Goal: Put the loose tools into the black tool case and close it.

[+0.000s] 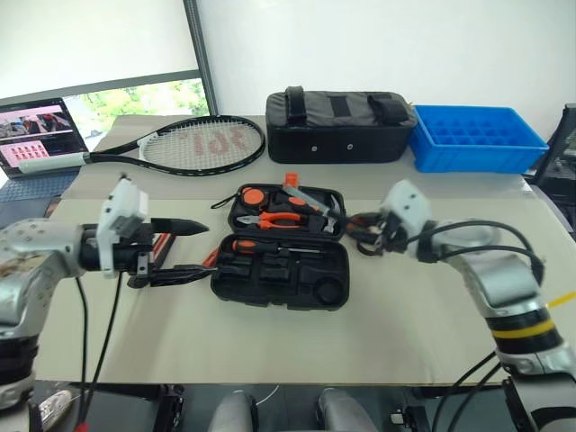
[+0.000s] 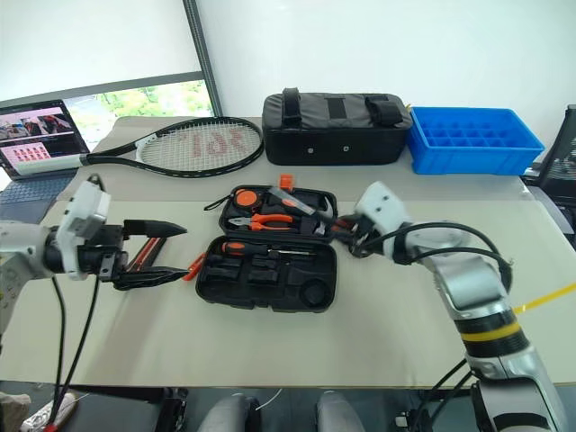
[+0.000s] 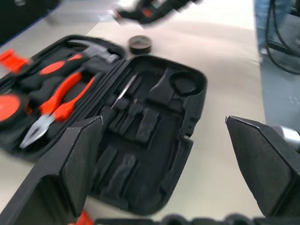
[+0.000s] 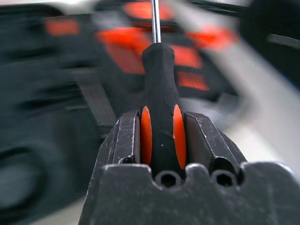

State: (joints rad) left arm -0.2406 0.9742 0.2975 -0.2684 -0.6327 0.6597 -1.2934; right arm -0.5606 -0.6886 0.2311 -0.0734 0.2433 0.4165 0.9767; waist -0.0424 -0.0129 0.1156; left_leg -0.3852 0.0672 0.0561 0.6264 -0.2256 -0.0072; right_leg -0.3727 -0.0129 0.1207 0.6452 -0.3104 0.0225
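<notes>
well, the red letters on the tennis racket (image 1: pixel 202 141) strings are too small to read. the right gripper (image 4: pixel 161 133) squeezes a screwdriver (image 4: pixel 158 101) beside the open black tool case (image 1: pixel 279 270) mid-table. the left gripper (image 1: pixel 184 250) gapes wide, holding nothing. the tape roll (image 3: pixel 140 44) looks blurry.

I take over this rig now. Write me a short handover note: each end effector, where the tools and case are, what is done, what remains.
Right end effector: shut on a screwdriver, held at the right edge of the open tool case.
Left end effector: open, empty, at the case's left side.
Done: pliers, a hammer and one screwdriver sit in their slots.
Left: seat the held screwdriver, pack the tape roll lying beside the case and the orange tools near the left end effector, then close the case.
</notes>
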